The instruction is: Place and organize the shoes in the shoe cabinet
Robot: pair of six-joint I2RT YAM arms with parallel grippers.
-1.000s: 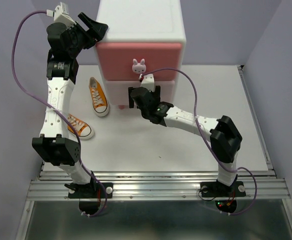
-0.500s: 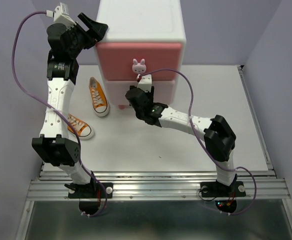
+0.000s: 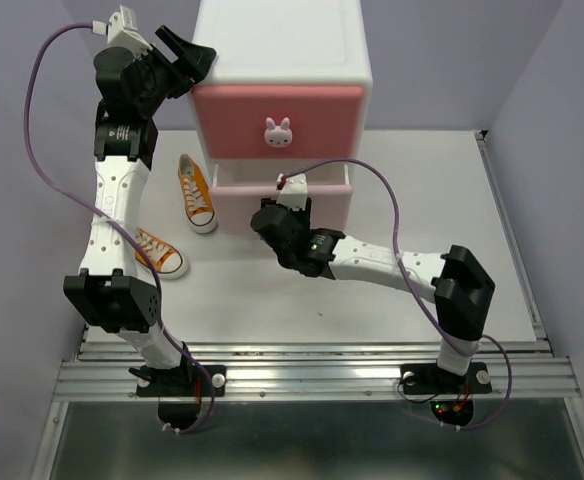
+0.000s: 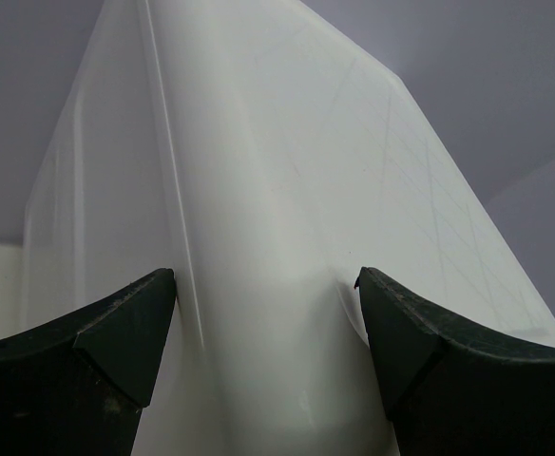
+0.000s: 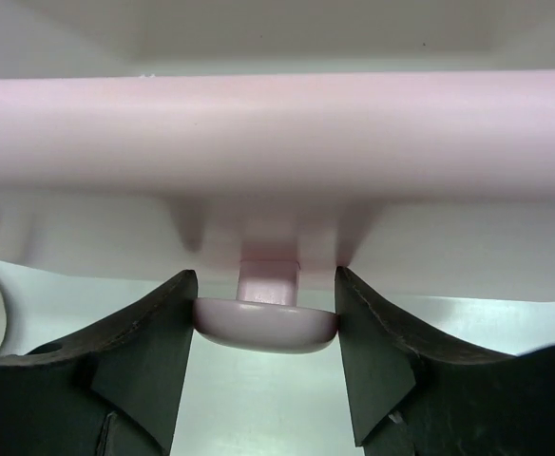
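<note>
glossy pink drawer (image 3: 234,205) — rounded knob (image 5: 266,323) in right claw (image 5: 265,315)

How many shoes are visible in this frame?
2. One orange sneaker lies just left of the shoe cabinet. The other orange sneaker lies nearer the front, partly under the left arm. No white shoes show, and more may be hidden.

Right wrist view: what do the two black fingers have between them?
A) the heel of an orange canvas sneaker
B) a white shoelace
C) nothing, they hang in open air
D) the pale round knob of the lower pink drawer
D: the right gripper pinches the pale round knob from both sides, and the knob's short stem runs up into the front of the lower pink drawer.
</note>
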